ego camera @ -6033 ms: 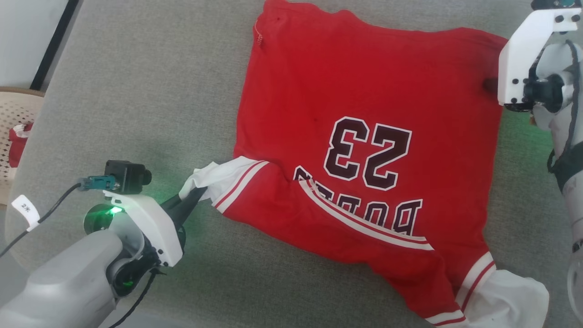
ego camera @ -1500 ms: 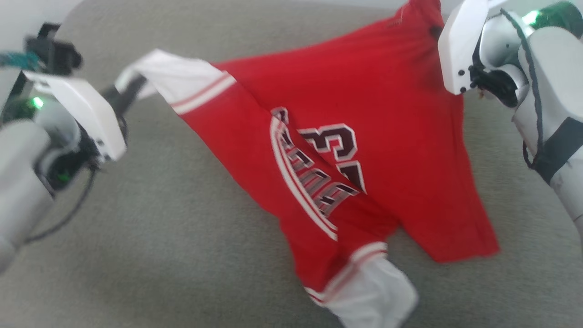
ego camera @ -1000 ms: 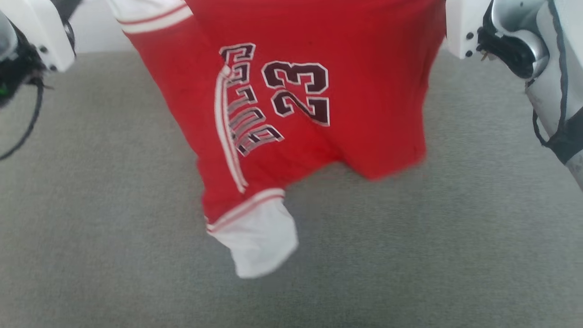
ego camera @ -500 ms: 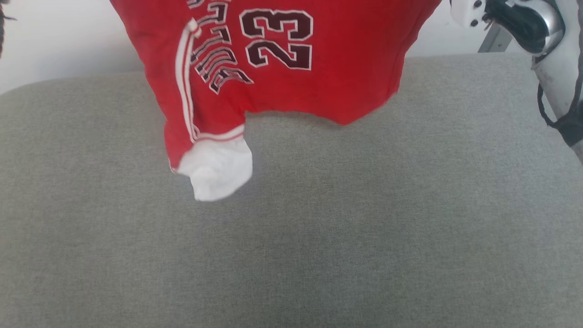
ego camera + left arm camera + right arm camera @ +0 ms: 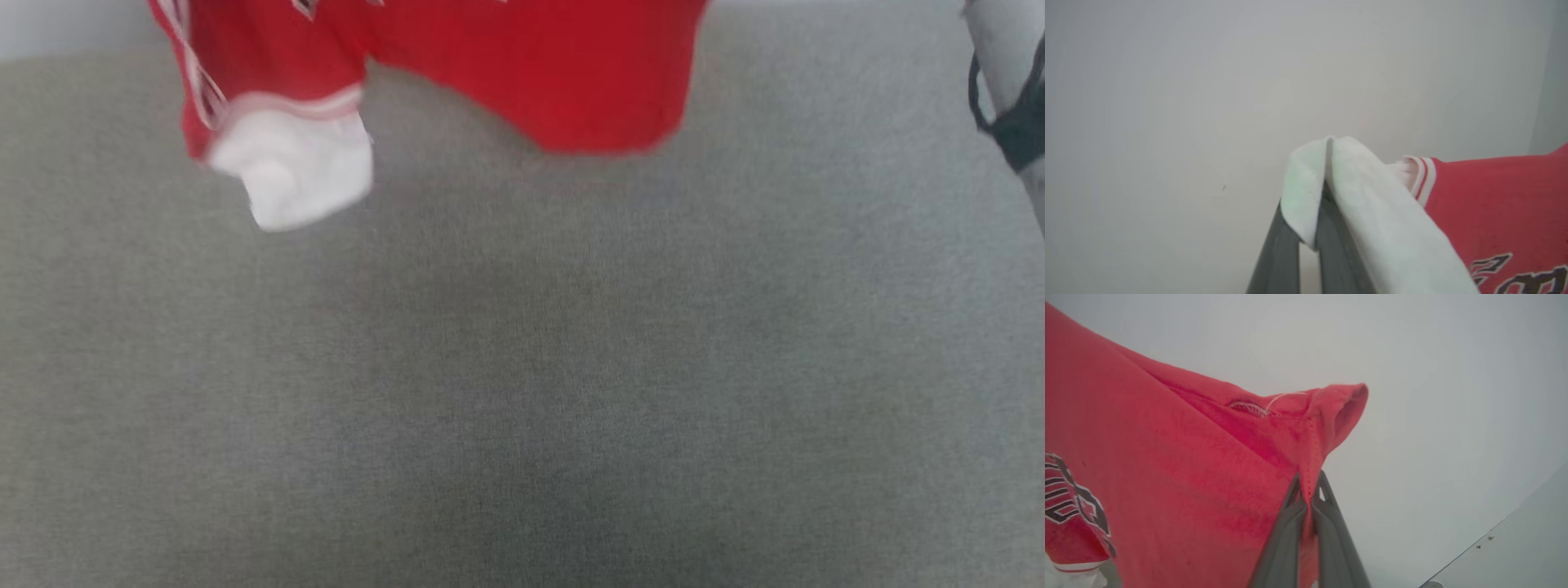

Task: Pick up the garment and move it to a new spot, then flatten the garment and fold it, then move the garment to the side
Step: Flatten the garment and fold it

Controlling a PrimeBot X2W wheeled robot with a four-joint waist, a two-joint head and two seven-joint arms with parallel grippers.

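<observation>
Left wrist view: my left gripper (image 5: 1323, 192) is closed on the white sleeve (image 5: 1372, 212) of the garment (image 5: 1494, 212). The cuff cloth wraps over both fingertips, and the red body runs off to that view's right.

Right wrist view: my right gripper (image 5: 1308, 488) is closed on a red corner (image 5: 1331, 416) of the body, with the seam pinched between the fingers. The body falls away to that view's left.

Governing relation: the garment is slung between the two jaws and hangs below them. Its long axis runs from one pinch point to the other, across my front. Both arms carry it, and neither is nearer.

Head view: the lower edge and the loose sleeve (image 5: 294, 167) dangle at the top of the frame, with the grey surface (image 5: 522, 367) spread beneath. The picture is blurred, so I cannot tell whether the cloth clears the surface.

The wrist views give the grips against a plain wall (image 5: 1167, 102); the head view gives the landing area.

Judgement: the carry step is in hand. Lowering calls for both jaws to descend level and spread apart.
</observation>
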